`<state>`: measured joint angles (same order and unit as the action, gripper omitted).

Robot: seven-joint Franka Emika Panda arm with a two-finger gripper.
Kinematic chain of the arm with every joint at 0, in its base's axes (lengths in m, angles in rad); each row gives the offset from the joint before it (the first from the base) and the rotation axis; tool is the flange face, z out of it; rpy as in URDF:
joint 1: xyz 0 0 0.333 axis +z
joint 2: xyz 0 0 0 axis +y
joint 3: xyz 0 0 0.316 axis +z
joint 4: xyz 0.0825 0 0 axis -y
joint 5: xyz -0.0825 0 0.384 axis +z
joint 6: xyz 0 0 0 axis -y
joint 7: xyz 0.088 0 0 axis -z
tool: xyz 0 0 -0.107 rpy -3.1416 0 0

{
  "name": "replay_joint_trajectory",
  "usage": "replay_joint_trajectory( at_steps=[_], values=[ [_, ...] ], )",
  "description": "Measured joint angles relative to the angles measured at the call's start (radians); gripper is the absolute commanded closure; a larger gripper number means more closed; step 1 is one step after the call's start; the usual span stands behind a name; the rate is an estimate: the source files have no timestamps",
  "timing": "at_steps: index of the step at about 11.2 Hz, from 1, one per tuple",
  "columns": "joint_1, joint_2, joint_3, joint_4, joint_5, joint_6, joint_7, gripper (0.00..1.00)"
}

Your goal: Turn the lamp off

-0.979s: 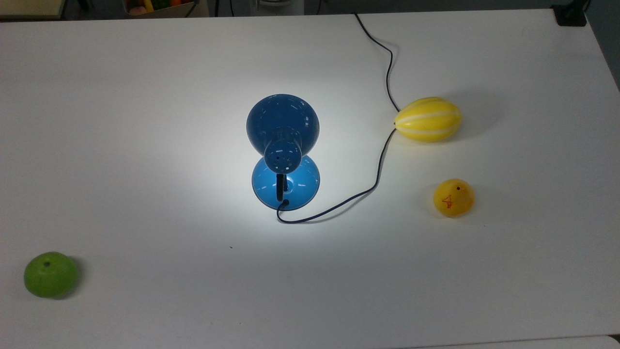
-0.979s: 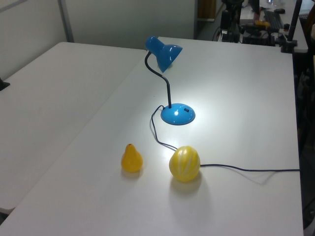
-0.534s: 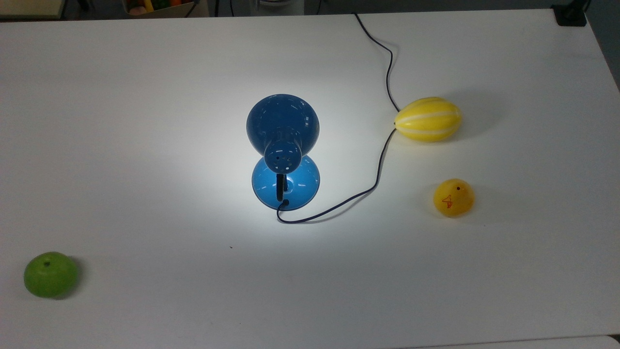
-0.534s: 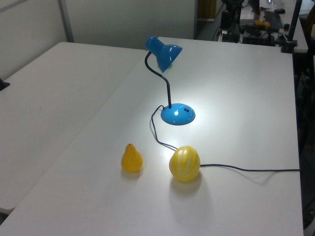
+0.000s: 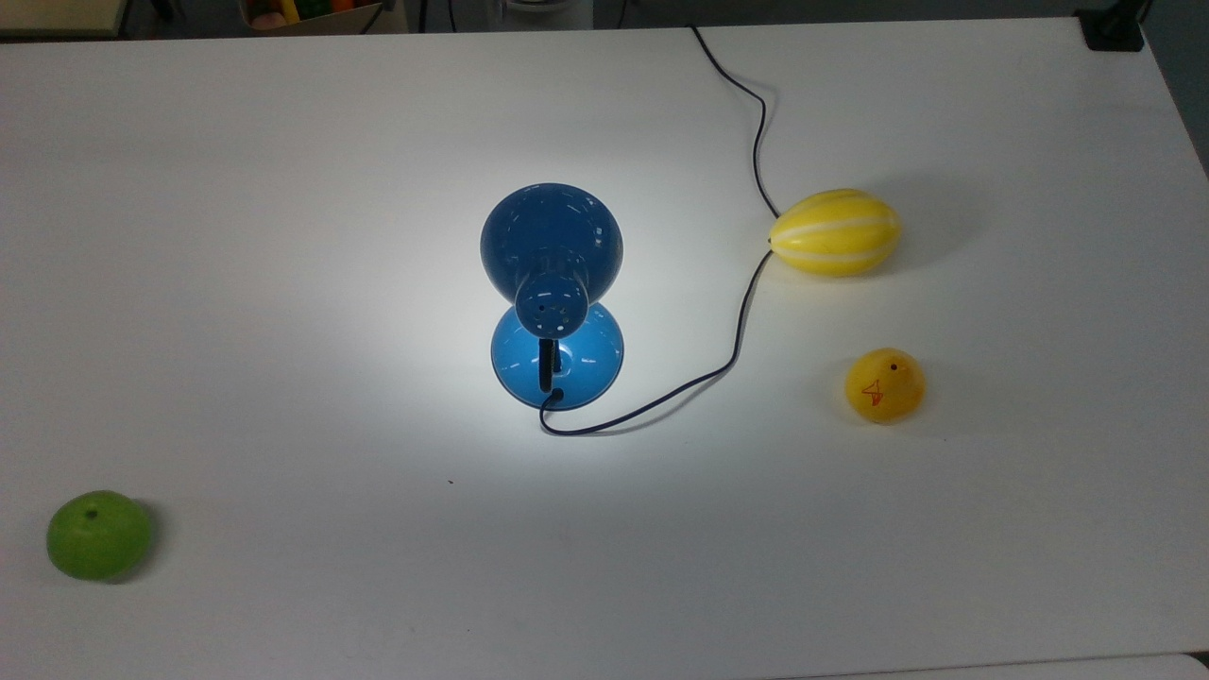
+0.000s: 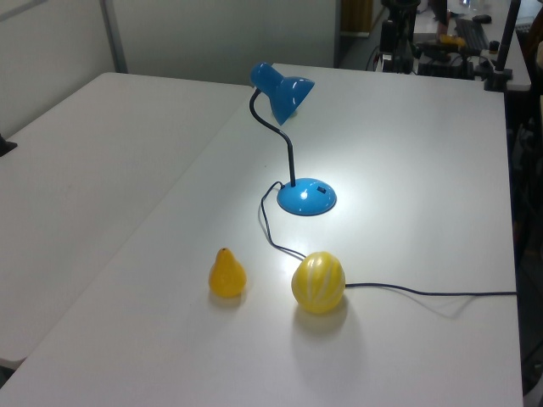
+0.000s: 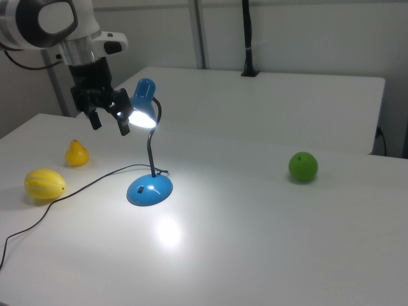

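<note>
Spread fingers (image 7: 95, 118) mark the gripper (image 7: 109, 122), hanging beside the lit shade of the lamp (image 7: 150, 189). It stands mid-table (image 5: 283, 586), yellow melon (image 5: 835, 232) well aside. Glossy, probably light and tippy, it likely wants a gentle press on the base's dark switch, not a grasp.

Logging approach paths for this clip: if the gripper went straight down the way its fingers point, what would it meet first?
Probably bare table. In the right view the open gripper points down, left of the lit lamp, above the cord. Depth is unclear.
</note>
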<state>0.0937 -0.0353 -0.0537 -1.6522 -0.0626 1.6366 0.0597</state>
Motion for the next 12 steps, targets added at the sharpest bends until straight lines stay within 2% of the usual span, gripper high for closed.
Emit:
replay_joint_trajectory(
  at_steps=[2,10,12],
  values=[
    [0.0,0.0,0.001,0.0,0.0,0.0,0.0,0.98],
    [0.007,0.013,0.006,-0.01,0.002,0.0,-0.051,1.0],
    [0.017,0.026,0.012,-0.044,0.003,0.059,-0.051,1.0]
  ],
)
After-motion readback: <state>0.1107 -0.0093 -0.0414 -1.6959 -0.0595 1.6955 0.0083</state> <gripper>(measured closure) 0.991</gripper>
